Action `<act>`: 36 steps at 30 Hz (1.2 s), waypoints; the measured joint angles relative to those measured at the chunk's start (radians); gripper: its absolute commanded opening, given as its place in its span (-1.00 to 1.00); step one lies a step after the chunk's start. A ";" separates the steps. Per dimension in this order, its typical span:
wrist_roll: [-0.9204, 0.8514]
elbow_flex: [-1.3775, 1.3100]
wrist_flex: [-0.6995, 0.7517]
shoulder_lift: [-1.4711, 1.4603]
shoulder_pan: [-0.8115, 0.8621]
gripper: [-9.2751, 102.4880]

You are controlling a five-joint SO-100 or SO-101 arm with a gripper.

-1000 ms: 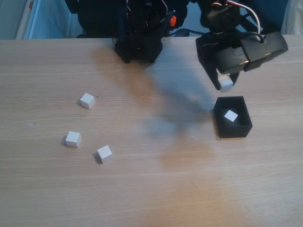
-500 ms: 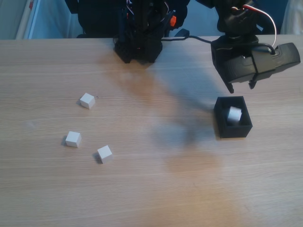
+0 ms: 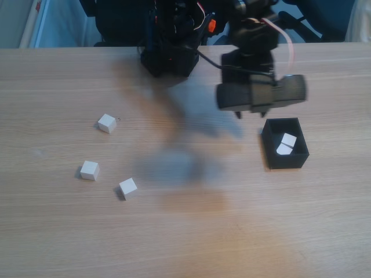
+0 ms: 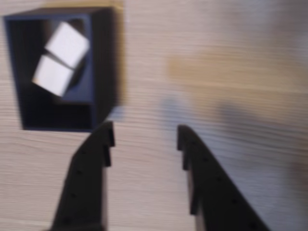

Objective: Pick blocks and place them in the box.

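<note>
Small cream matte cubes: three loose on pale wooden table, two inside black open-topped box. Probably light, rigid; best pinched across opposite flat faces. Black two-finger gripper empty, jaws apart, beside box.

Wooden table carries three loose blocks and the box

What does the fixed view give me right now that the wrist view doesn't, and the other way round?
Fixed view alone: three blocks loose on the table, at and, plus the arm's base. Wrist view alone: the hand close up, jaws apart with nothing between them, over bare wood beside the box. Both: the black box with two blocks touching inside.
</note>
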 measured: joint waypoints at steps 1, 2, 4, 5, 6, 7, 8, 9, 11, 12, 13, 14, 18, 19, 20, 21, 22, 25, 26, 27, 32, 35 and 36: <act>-0.032 0.040 0.000 0.035 0.037 -0.61; -0.054 0.069 0.000 0.063 0.069 -0.61; -0.098 0.130 0.000 0.115 0.152 -0.62; -0.127 0.158 -0.002 0.140 0.187 -0.62; -0.161 0.189 -0.006 0.163 0.222 -0.61; -0.193 0.219 -0.015 0.187 0.255 -0.61; -0.222 0.250 -0.025 0.209 0.284 -0.61; -0.256 0.279 -0.034 0.230 0.322 -0.61; -0.311 0.339 -0.054 0.267 0.403 -0.60; -0.353 0.365 -0.061 0.284 0.449 -0.60; -0.385 0.391 -0.069 0.301 0.486 -0.59; -0.417 0.417 -0.080 0.313 0.522 -0.59; -0.545 0.492 -0.117 0.345 0.666 -0.59; -0.563 0.506 -0.127 0.348 0.709 -0.59; -0.597 0.520 -0.140 0.351 0.753 -0.59; -0.627 0.534 -0.155 0.354 0.785 -0.59; -0.660 0.546 -0.172 0.354 0.821 -0.59; -0.764 0.575 -0.233 0.357 0.917 -0.58; -0.785 0.584 -0.256 0.357 0.954 -0.57; -0.813 0.592 -0.276 0.357 0.989 -0.57; -0.896 0.595 -0.334 0.321 1.088 -0.57; -0.905 0.595 -0.351 0.295 1.117 -0.56; -0.911 0.595 -0.357 0.291 1.126 -0.56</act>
